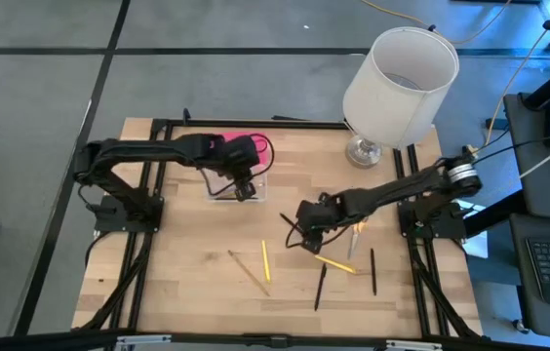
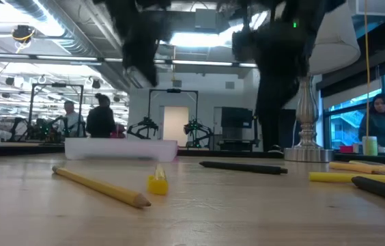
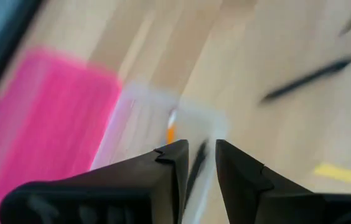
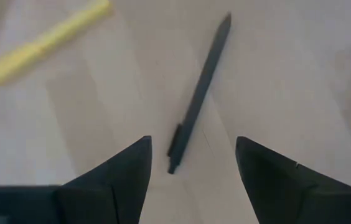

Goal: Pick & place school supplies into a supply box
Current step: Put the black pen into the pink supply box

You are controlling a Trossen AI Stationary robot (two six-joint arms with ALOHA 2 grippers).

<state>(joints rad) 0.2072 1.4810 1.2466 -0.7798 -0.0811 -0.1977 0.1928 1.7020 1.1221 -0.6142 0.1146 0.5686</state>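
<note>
The supply box sits at the table's far middle, its pink lid (image 1: 246, 146) open and its clear base (image 1: 228, 191) on the wood. My left gripper (image 1: 246, 188) hovers over the base, fingers a narrow gap apart (image 3: 201, 163). Through that gap I see a thin black pen (image 3: 195, 167) and an orange pencil (image 3: 171, 132) in the base. My right gripper (image 1: 306, 234) is part open above a black pen (image 4: 199, 93) lying flat on the table between its fingers, untouched. A yellow marker (image 4: 45, 40) lies beside it.
More supplies lie on the near half: a wooden pencil (image 1: 246, 270), a yellow pencil (image 1: 265, 260), a yellow marker (image 1: 336, 264) and two black pens (image 1: 320, 286) (image 1: 373, 271). A white lampshade (image 1: 400, 73) on a metal base (image 1: 363, 151) stands at the far right corner. People stand in the room behind.
</note>
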